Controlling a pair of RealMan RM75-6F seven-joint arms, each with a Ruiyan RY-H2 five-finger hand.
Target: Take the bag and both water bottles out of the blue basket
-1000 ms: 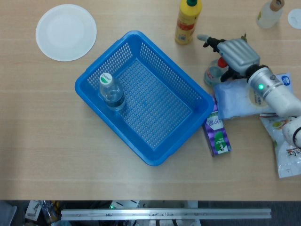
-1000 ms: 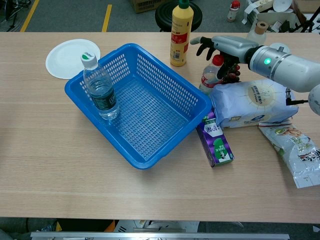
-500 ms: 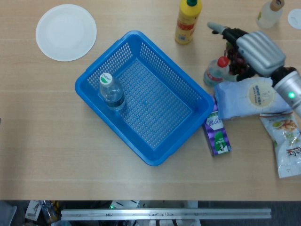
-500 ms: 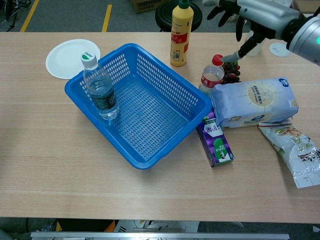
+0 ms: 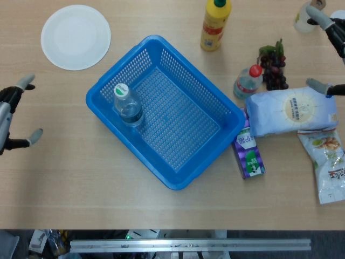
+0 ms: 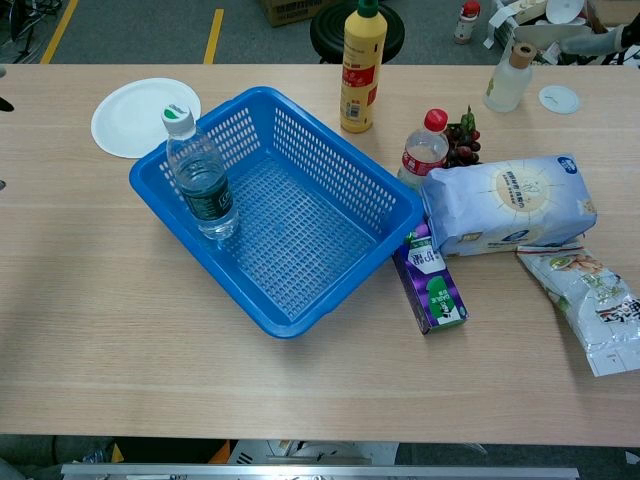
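The blue basket (image 5: 178, 178) lies slantwise in the middle of the table. Inside it, at its left corner, a white-capped water bottle (image 5: 128, 107) stands upright, also seen in the chest view (image 6: 200, 178). A red-capped water bottle (image 5: 248, 82) stands on the table just past the basket's right wall. Beside that, the pale blue bag (image 5: 291, 112) lies flat on the table. My right hand (image 5: 338, 43) hovers at the far right edge with fingers spread, holding nothing. At the left edge my left hand (image 5: 5, 116) is open too, well left of the basket.
A white plate (image 5: 76, 36) sits at the back left. A yellow bottle (image 5: 215, 24), grapes (image 5: 275, 65) and a corked clear bottle (image 6: 508, 80) stand behind. A purple carton (image 5: 248, 154) lies by the basket's right corner, a snack packet (image 5: 330, 164) further right.
My right hand rose away from the red-capped bottle beside the bag and drew back to the right edge. My left hand came into view at the left edge.
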